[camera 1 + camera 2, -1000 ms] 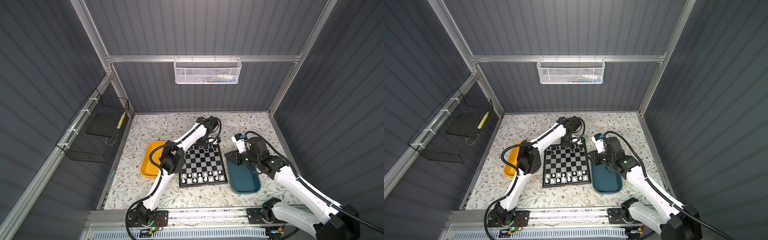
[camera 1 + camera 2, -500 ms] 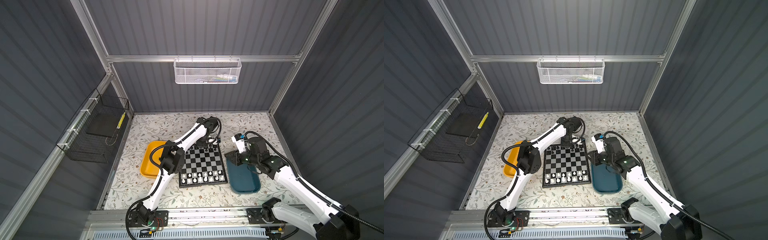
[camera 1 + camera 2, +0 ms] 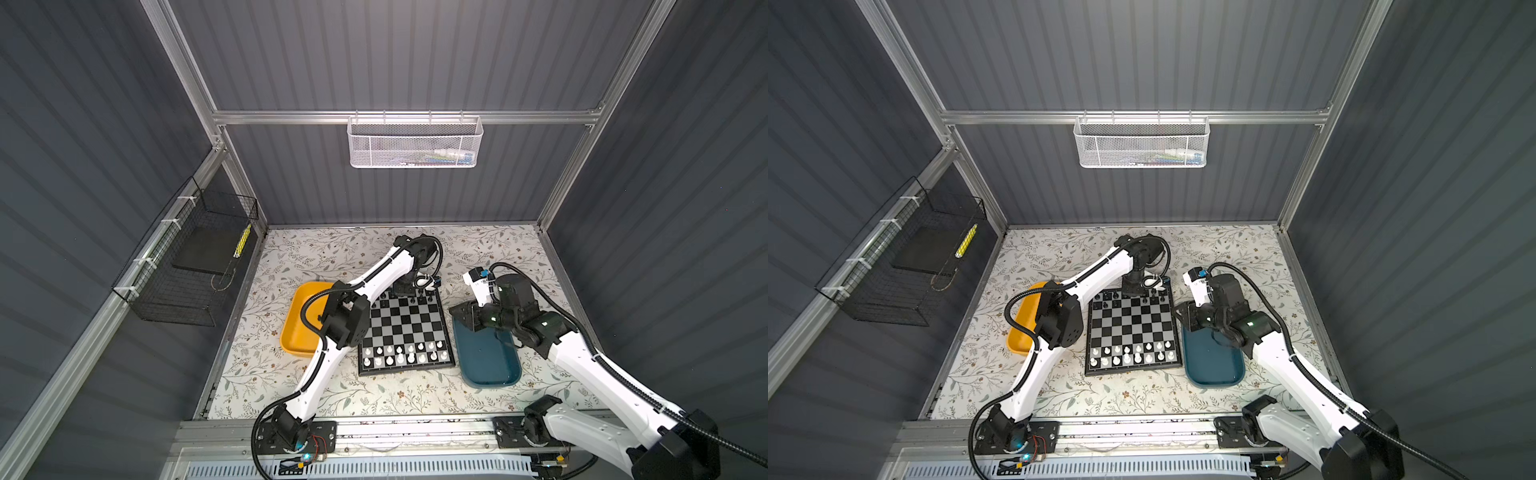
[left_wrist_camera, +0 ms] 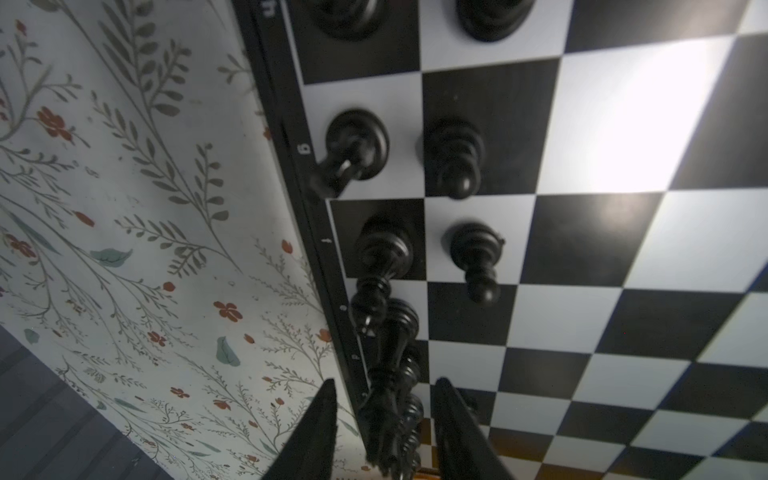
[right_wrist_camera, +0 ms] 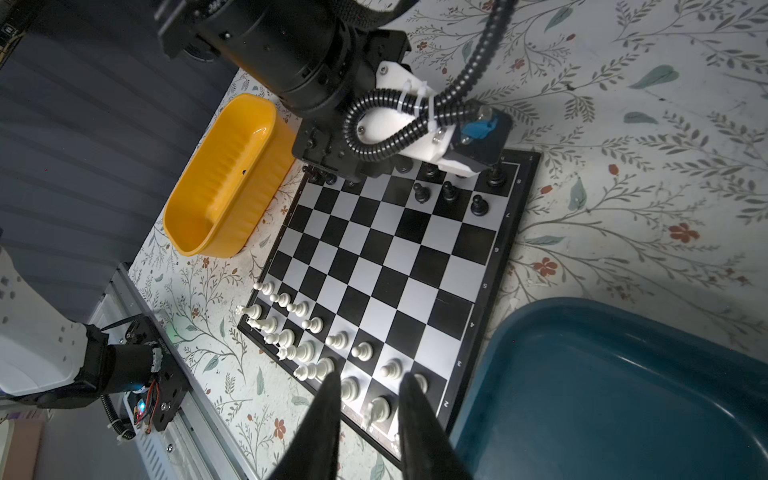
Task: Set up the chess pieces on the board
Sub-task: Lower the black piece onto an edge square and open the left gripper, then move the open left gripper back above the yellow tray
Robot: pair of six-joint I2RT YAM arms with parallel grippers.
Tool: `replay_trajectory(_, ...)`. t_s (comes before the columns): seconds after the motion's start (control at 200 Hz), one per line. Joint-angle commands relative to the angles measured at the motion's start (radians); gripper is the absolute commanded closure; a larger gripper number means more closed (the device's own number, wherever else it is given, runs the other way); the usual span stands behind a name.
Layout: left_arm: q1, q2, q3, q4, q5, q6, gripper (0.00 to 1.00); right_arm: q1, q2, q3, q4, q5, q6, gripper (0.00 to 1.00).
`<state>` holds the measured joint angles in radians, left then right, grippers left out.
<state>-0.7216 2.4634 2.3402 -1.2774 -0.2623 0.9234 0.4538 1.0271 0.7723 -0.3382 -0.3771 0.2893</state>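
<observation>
- One floral table point(image 3: 332, 249) carries everything.
- Two white arms reach in from the near rail. The left arm point(image 3: 376, 276) stretches past the yellow tray to the board's far edge, and the right arm point(image 3: 582, 361) bends over the teal tray.
- The board point(image 3: 405, 328) lies flat mid-table, between the trays.
- The teal tray point(image 3: 486, 361) sits just right of the board. The yellow tray point(image 3: 297, 328) sits just left, partly hidden by the left arm.
- The right gripper point(image 5: 369, 374) hovers above the teal tray's far end, by the board's right edge. Its fingers point(image 5: 415, 419) stand slightly apart with nothing between them.
- The left gripper point(image 4: 385, 380) points down at the board's far row. Its fingers point(image 4: 320, 432) are apart, straddling a tall black piece point(image 4: 395, 345) with a gap on each side.
- The white pieces point(image 5: 305, 351) stand in the two near rows.
- The black pieces point(image 4: 455, 162) stand upright on the two far rows, some hidden under the left wrist.
</observation>
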Motion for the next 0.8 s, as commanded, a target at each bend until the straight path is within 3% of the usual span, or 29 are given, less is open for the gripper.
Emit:
replay_trajectory(0.0,-0.006,-0.007,0.010,-0.007,0.006,0.001,0.56,-0.001,-0.001,-0.010,-0.004,0.004,-0.005,0.73)
replay_trajectory(0.795,-0.006,-0.085,0.004,-0.041,0.022,-0.006,0.41,-0.001,-0.061,0.033,-0.039,-0.010,-0.001,0.72)
